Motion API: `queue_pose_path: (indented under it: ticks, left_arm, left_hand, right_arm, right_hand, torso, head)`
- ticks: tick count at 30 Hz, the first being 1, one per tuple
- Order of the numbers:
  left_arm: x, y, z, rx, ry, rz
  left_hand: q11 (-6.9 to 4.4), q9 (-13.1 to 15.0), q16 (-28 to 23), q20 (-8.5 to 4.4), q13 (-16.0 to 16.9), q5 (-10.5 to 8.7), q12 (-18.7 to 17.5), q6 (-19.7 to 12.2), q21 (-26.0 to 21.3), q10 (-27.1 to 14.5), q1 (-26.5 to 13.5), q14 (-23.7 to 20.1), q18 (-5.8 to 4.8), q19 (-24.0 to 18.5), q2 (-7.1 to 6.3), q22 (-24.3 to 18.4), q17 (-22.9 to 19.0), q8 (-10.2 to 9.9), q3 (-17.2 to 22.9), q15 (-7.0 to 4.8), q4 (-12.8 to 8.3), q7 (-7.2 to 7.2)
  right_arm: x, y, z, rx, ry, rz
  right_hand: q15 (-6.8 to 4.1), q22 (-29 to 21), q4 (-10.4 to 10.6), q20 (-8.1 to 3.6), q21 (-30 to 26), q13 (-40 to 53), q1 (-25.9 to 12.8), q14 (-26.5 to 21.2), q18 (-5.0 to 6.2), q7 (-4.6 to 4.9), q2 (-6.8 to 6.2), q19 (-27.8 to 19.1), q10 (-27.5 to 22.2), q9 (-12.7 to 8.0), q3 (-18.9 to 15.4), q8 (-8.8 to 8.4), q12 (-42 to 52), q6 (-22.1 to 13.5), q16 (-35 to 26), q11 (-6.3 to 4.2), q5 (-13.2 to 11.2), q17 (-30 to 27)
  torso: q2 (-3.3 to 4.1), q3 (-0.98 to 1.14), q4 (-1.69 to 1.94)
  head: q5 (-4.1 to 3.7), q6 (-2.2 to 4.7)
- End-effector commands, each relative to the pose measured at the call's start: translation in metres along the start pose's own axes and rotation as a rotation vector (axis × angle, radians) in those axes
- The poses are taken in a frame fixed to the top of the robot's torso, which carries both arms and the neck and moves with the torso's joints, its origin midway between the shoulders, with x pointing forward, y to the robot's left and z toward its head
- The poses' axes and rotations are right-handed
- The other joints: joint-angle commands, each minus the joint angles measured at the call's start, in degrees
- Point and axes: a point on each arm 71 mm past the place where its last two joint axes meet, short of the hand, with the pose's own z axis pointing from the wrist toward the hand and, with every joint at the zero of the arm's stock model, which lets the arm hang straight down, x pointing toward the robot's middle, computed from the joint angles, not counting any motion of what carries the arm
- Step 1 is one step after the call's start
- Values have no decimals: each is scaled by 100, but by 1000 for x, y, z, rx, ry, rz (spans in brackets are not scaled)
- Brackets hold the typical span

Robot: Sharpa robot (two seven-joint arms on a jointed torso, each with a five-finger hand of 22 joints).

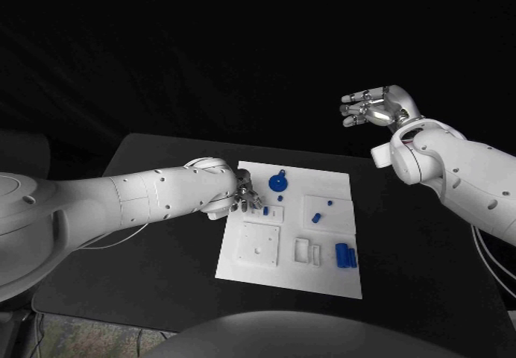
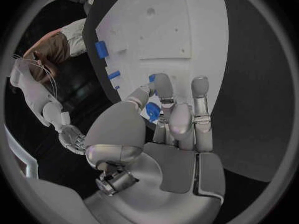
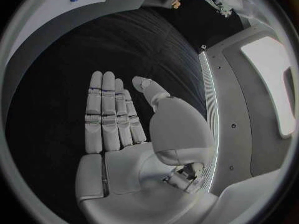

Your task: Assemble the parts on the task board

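Left robot hand (image 1: 243, 195) at the task board's (image 1: 253, 265) 9 o'clock edge, fingers curled over a small blue part (image 2: 152, 110); whether it is pinched cannot be told. The board lies at the centre of the black surface (image 1: 140, 253). On it: a round blue part (image 1: 279, 182) at 12 o'clock, a small one (image 1: 316, 218) near centre, two longer ones (image 1: 344, 254) at 4 o'clock. Right robot hand (image 1: 373, 107) at 1 o'clock, raised off the board, fingers straight, holding nothing.

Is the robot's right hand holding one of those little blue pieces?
No: the right hand is held flat with its fingers straight and nothing in its palm, raised away from the task board.
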Motion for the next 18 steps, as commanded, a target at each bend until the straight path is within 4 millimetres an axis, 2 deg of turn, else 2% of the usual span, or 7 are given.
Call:
queue_pose_path:
  ticks: [1,11,18]
  left_arm:
    - [2,0,1,-28,121,11]
    - [-9,0,8,-75,191,36]
    - [-15,-1,11,-89,182,45]
  left_hand:
    - [-162,39,-19,27,-7,-27,-34,1093,-31,124,186,-25,91,-19,195,102,-9,20,-4,-23,-5,-769]
    - [-160,43,-2,21,-10,11,-45,1078,-34,124,212,-35,73,-38,195,107,26,21,2,-14,-56,-762]
    - [-163,47,4,18,-8,10,-44,1072,-30,124,200,-38,69,-41,222,107,34,21,9,-13,-60,-762]
  right_arm:
    - [3,0,0,-5,22,-1]
    - [5,0,0,-3,27,1]
    - [5,0,0,-3,28,1]
  right_hand:
    - [17,-13,-13,18,40,-9,-49,-41,-48,36,19,-40,-41,5,36,-3,-11,16,-27,5,22,-10]
    - [19,-21,-20,20,43,-9,-46,-46,-49,37,21,-49,-48,5,41,-3,-11,16,-28,8,21,-14]
    - [20,-24,-23,21,46,-9,-45,-48,-48,37,28,-52,-51,5,46,-2,-11,17,-27,8,23,-16]
  torso:
    - [-4,0,-3]
    - [0,-4,-1]
    - [-7,0,15]
  head:
    - [0,-6]
    - [-3,-36]
    - [-9,-54]
